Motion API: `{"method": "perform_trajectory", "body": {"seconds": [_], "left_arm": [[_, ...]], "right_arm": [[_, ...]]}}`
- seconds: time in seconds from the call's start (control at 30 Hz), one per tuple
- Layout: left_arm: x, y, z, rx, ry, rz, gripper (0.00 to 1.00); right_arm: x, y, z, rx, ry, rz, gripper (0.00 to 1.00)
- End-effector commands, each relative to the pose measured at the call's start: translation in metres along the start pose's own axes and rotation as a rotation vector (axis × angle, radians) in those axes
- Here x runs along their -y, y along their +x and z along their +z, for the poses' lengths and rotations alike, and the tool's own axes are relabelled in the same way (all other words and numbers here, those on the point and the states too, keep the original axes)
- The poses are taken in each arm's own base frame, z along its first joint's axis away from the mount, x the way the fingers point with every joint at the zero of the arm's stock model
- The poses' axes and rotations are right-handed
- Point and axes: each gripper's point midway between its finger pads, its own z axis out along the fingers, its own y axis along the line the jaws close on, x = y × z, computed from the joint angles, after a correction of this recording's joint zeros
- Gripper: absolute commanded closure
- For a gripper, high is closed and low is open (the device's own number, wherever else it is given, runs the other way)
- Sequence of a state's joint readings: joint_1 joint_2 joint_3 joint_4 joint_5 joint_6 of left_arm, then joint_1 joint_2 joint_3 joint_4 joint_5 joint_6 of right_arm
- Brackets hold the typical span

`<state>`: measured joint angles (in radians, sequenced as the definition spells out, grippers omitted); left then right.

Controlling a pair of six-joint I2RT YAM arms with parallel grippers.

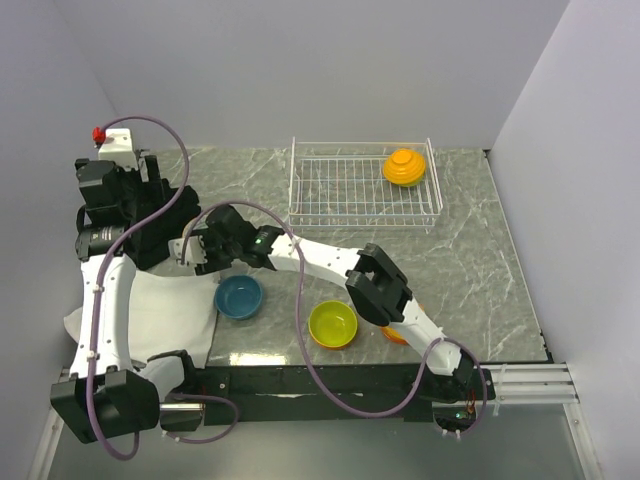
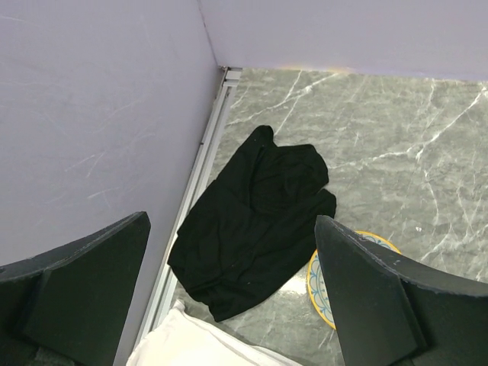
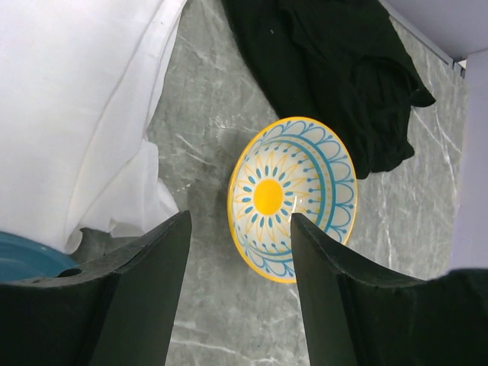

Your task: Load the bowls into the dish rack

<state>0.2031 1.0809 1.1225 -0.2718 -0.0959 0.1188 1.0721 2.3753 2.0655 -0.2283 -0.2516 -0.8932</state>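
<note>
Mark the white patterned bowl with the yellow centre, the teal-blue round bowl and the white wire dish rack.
white patterned bowl point(image 3: 268, 196): right wrist view, yellow centre.
teal-blue bowl point(image 1: 239, 297): top view, inner floor.
wire dish rack point(image 1: 340, 185): top view, bare grid floor.

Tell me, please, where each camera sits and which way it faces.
Top external: above and behind the bases, looking down on the table, dish rack, left arm and right arm.
Left wrist: on the left arm, facing down at the black cloth; the open left hand frames it.
Right wrist: on the right arm, looking down through the open right hand at the patterned bowl.
Shared: both wrist views show that cloth, that bowl and a white cloth.
</note>
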Motion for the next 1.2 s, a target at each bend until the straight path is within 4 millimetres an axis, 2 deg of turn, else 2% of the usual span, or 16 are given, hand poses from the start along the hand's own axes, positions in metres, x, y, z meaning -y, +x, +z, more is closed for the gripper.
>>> {"method": "perform_trajectory", "body": {"seconds": [0.0,0.13,0.3,0.43,0.67,0.87,1.17], "left_arm": [[-0.004,-0.021,0.000,0.047,-0.015,0.005,0.03],[-0.005,-0.020,0.001,0.045,-0.021,0.006,0.03],[-0.004,-0.019,0.002,0.039,-0.018,0.002,0.03],[-0.004,-0.017,0.002,0.031,-0.020,-0.008,0.03],[-0.003,-0.016,0.001,0.026,-0.018,-0.011,0.03],[-0.003,-0.013,-0.001,0.024,-0.019,-0.016,0.03],[-0.001,-0.010,-0.008,0.022,-0.013,-0.018,0.03]], "right_arm": [[0.017,-0.001,0.005,0.001,0.030,-0.023,0.37],[0.012,0.010,0.014,-0.014,0.018,-0.028,0.37],[0.020,0.014,0.018,-0.021,0.037,-0.030,0.40],[0.023,0.016,0.021,-0.013,0.048,-0.018,0.53],[0.023,0.019,0.025,-0.016,0.052,-0.034,0.66],[0.017,0.022,0.025,-0.027,0.031,-0.055,0.73],[0.019,0.034,0.027,-0.067,0.045,-0.101,0.64]]}}
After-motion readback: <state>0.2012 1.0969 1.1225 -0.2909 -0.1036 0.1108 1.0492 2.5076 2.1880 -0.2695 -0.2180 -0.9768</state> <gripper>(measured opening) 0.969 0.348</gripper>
